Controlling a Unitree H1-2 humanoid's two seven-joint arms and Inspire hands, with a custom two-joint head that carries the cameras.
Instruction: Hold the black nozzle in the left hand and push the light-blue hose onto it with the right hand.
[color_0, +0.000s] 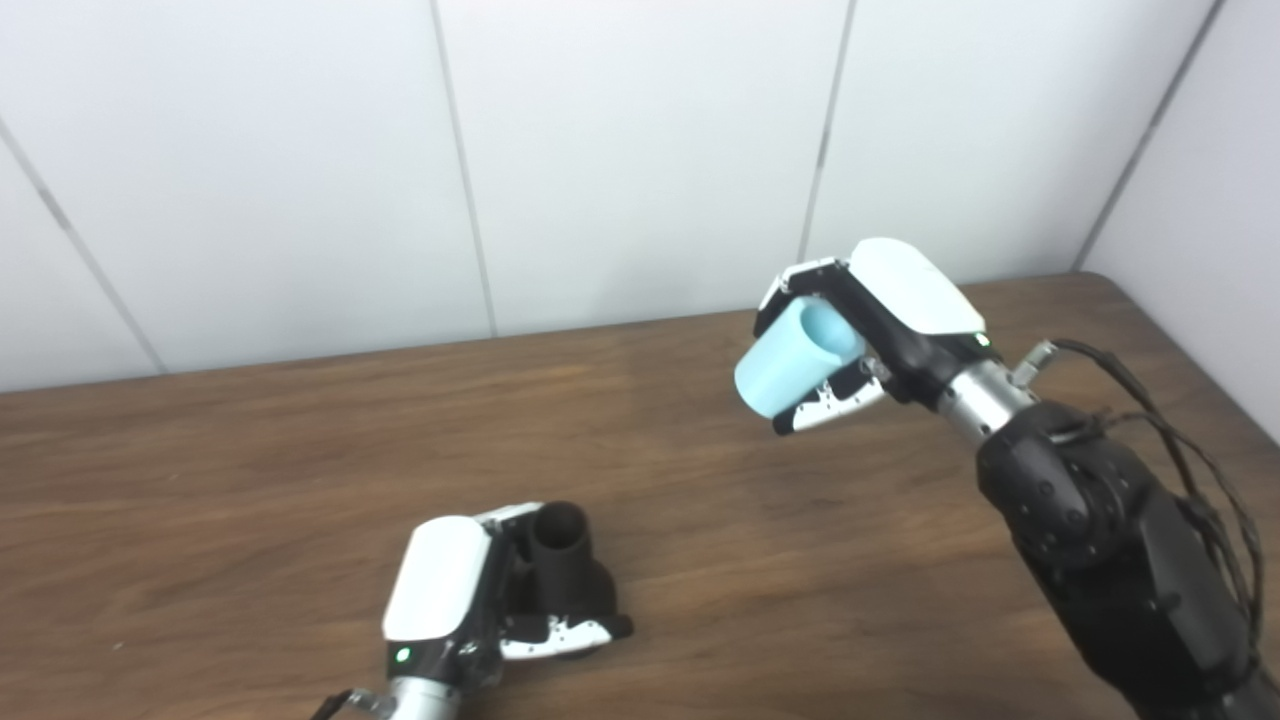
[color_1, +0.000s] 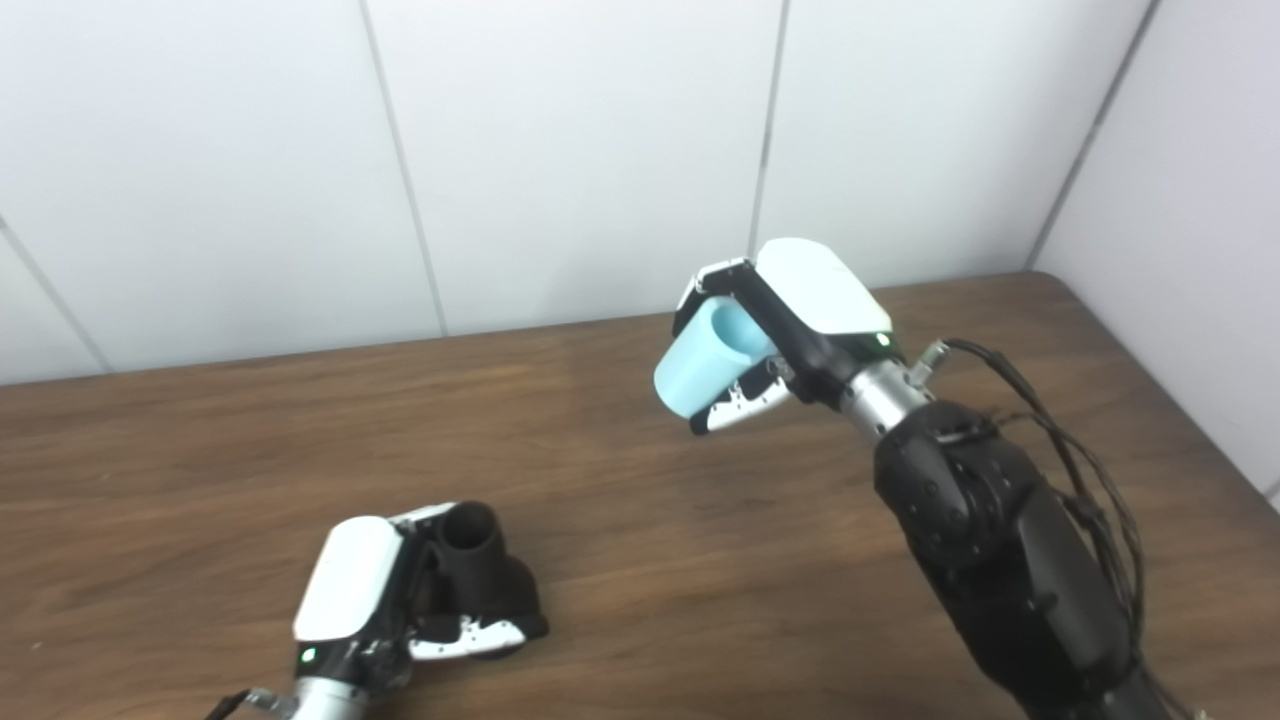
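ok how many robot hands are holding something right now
2. The left robot hand grips the black nozzle low near the table's front edge; the right robot hand holds the light-blue hose raised, farther back.

The left hand (color_0: 480, 590) wraps the black nozzle (color_0: 562, 545), hiding its lower body, and its arm is cut off at the bottom edge; the right hand (color_0: 868, 330) covers the light-blue hose's (color_0: 790, 360) far side; the surface (color_0: 250, 480) runs past both side edges.

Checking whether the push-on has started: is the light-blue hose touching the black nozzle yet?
Apart. The left eye view shows bare table between the light-blue hose in the right hand and the black nozzle in the left hand.
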